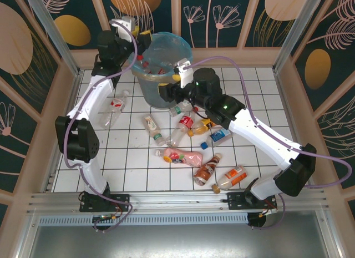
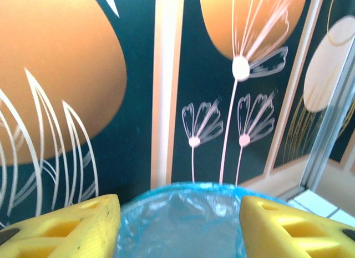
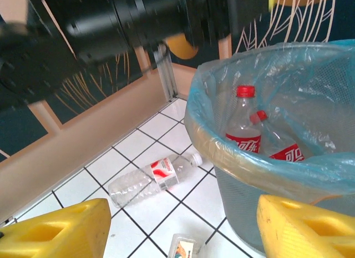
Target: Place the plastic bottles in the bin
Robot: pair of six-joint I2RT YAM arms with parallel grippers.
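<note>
At the far middle of the table (image 1: pixel 128 159), the bin (image 1: pixel 148 91) is holding at least two red-labelled bottles (image 3: pixel 243 125), while some ten more are lying loose on the tiles before it (one clear one off to its left), so most of the job is waiting. The left gripper (image 2: pixel 178 211) is hovering by the bin's rim and the right gripper (image 3: pixel 183 224) just beside its wall, both with jaws spread wide, gripping nothing.
</note>
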